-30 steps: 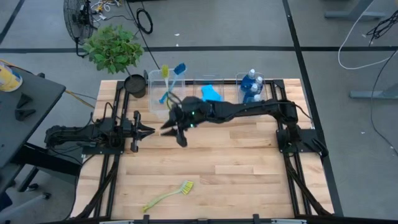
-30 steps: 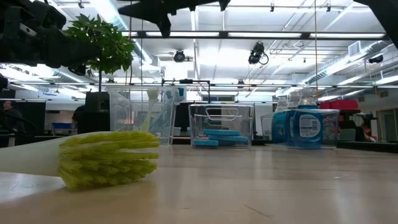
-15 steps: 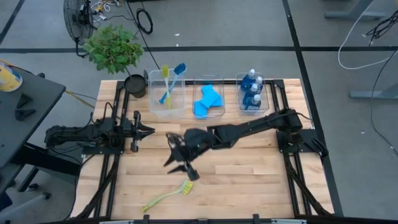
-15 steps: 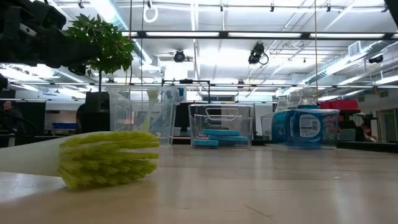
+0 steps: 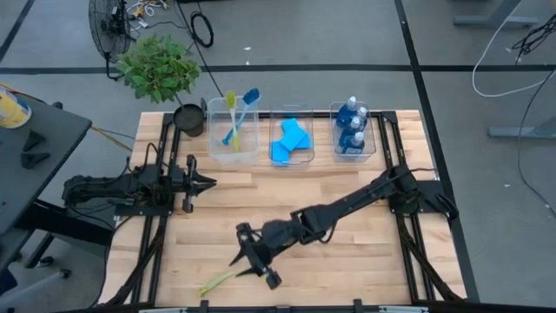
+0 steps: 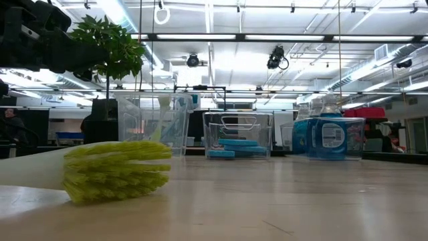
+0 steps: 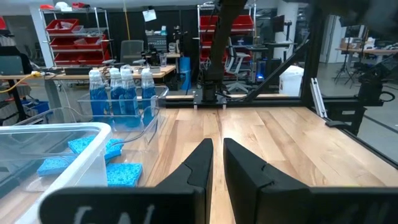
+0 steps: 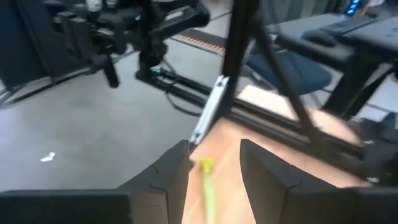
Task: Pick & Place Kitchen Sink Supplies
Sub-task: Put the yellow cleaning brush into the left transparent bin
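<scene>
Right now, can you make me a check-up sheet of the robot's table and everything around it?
Surface: wooden table, bare in the middle.
Job's things: yellow-green brush lying at the table's near edge; two brushes, sponges and blue bottles in three clear bins at the far edge.
Clutter: potted plant at the far left corner.
Grippers: right gripper over the lying brush, jaws open, nothing between them; left gripper waits at the left edge, jaws nearly closed, empty.
Cables: loops on the floor.
Surroundings: fan, grey floor.
</scene>
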{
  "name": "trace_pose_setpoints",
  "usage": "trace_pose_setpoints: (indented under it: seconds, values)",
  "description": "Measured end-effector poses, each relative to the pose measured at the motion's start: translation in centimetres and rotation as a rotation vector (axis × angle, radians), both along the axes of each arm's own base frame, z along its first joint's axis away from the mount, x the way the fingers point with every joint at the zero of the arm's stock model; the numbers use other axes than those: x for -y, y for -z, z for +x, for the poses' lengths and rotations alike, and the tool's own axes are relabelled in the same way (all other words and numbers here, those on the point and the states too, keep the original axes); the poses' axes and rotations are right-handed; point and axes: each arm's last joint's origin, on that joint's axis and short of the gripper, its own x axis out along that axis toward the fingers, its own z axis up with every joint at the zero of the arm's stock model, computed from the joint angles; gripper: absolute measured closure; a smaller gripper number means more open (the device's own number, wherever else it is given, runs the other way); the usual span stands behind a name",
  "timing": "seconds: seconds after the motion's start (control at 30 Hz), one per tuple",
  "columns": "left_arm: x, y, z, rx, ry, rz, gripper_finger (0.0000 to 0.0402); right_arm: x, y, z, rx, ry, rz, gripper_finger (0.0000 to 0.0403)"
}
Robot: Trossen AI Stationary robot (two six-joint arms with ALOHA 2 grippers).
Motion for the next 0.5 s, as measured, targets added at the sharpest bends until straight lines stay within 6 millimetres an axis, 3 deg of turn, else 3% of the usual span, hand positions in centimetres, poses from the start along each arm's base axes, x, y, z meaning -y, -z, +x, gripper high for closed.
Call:
trace_pose_setpoints:
  seconds: [0.17, 0.5]
  values:
    - [0.0, 0.0, 0.0, 0.0, 0.0, 0.0, 0.0358, -1.4, 2.3, 0.2, -0.07, -0.008, 0.006, 0.0259]
    - [0.0, 0.0, 0.0, 0.0, 0.0, 0.0, 0.0358, -1.1, 7.4, 1.4, -0.238, 0.039, -0.023, 0.0246]
